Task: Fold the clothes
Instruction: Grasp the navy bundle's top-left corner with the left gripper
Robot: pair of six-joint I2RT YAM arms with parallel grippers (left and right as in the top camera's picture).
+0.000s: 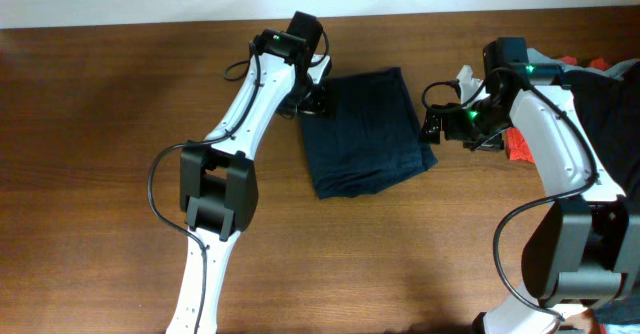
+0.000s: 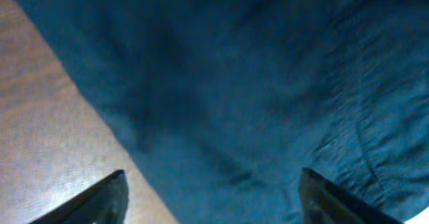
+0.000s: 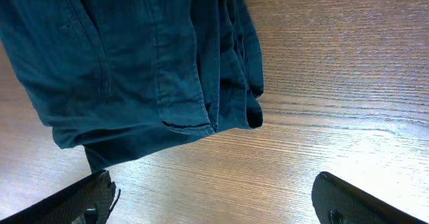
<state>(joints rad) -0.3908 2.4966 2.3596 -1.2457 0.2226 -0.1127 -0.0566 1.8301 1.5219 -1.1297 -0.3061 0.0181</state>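
Looking at the table (image 1: 100,174), navy shorts (image 1: 365,134) lie folded mid-table, left gripper (image 1: 318,102) spread wide over their 10 o'clock corner, right gripper (image 1: 435,124) spread empty at their 3 o'clock, so this fold looks done, next probably sliding them aside.

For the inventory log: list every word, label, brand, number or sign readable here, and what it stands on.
None readable.
The folded navy shorts show no tag or print in any view.
The robot arms carry small green lights but no legible lettering.
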